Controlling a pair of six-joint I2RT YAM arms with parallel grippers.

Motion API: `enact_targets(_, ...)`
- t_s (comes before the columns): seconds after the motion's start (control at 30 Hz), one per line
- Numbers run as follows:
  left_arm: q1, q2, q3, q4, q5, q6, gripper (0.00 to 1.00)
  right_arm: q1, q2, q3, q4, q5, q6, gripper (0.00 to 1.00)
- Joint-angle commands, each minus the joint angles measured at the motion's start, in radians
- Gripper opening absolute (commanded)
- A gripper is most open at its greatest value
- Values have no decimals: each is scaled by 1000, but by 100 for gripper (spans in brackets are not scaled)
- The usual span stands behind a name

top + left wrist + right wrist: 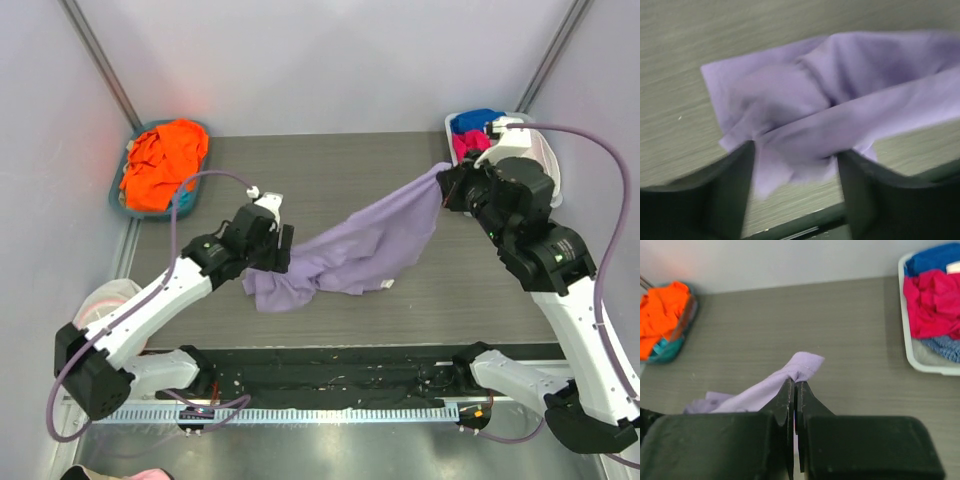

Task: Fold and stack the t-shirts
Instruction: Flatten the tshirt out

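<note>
1. The right gripper (pixel 796 385) was clenched on a bunched corner of the lavender t-shirt (pixel 372 245). Its two fingers were pressed flat together, and a nub of cloth poked out past the tips.
2. The left gripper (pixel 796 152) stood with its fingers well apart and a loose wad of the same shirt lay between them. That view was blurred, but nothing there looked pinched.
3. Between the two arms the shirt hung in a sagging band. It was lifted at the right end, and its crumpled left end appeared to rest on the grey table (pixel 330 165).
4. An orange t-shirt (pixel 165 160) sat heaped in a blue basket (pixel 200 127) at the far left corner, well apart from the work. A white tray (pixel 907 340) of blue and pink cloth stood at the far right, beside the right arm.
5. The step in hand looked like spreading the shirt flat before any fold.
6. To do that well, the left arm would need to take a true edge, a hem or a shoulder corner, rather than the wad.
7. The right arm would need to hold its corner firm while the two draw apart. That should open the cloth into a single layer, which can then be lowered flat.
8. A grab through two layers would likely leave the shirt twisted.
</note>
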Motion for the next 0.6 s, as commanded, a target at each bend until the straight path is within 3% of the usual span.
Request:
enact_targets(0.0,4,49,20,57,-101,4,93,-4,-9,-22,34,34,9,1)
enact_targets(0.03,5,53,30,49,-124,10,100,-2,-8,-26,32,32,9,1)
enact_targets(0.27,4,4,58,21,-114,2,100,-4,-8,-59,46,24,17,1)
enact_targets(0.57,-16,-174,-183,49,-57,-174,100,-4,-3,-82,57,26,19,1)
